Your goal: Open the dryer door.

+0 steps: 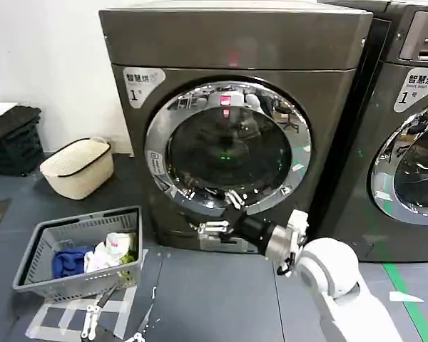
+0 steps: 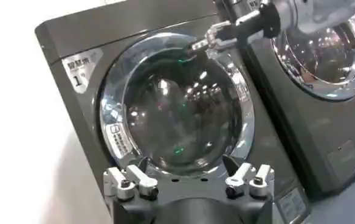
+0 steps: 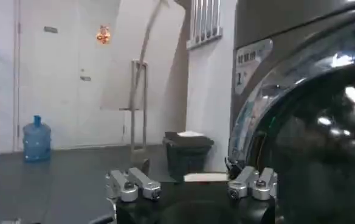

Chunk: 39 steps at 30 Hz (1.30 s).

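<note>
Right gripper [image 1: 212,228] farther from us, fingers open, at lower rim of dryer door [image 1: 228,147]; door shut. Left gripper [image 2: 188,182] open, facing door, apart.

A grey plastic mesh basket [image 1: 39,246] sits on the dark floor [image 1: 214,292] at its near left, holding blue and white laundry [image 1: 93,256] (crumpled); a cream woven basket [image 1: 77,167] stands farther back, near the white wall [image 1: 43,64], beside stacked black crates [image 1: 13,139]
</note>
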Tool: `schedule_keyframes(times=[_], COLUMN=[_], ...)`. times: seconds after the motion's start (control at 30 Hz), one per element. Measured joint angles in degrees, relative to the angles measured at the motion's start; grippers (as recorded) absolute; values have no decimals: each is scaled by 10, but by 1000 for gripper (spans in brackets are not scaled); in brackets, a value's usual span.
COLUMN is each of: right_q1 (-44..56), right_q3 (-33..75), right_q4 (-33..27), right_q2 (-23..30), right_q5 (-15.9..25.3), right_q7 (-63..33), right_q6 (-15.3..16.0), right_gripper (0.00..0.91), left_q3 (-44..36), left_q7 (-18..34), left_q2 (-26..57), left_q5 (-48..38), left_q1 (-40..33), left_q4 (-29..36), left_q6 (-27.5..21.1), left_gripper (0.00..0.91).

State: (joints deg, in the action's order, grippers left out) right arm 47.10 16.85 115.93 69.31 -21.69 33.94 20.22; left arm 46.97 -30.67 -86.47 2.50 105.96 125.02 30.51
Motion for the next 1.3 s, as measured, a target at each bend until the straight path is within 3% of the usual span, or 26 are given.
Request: schedule_keyframes(times=[0.13, 1.3], right_q1=[-12, -159], right_q3=[-6, -116], right_q4=[-30, -220], right_q2=[0, 43], right_q5=[8, 9], right_q7=[-1, -70], right_q6=[-22, -71], right_gripper=[907, 907], left_q3=[0, -5], left_q7=[0, 3], left_q2=[0, -2], left_q5=[0, 0], left_q1=[1, 6], left_q4=[0, 19], left_q6=[0, 0], left_gripper=[907, 907])
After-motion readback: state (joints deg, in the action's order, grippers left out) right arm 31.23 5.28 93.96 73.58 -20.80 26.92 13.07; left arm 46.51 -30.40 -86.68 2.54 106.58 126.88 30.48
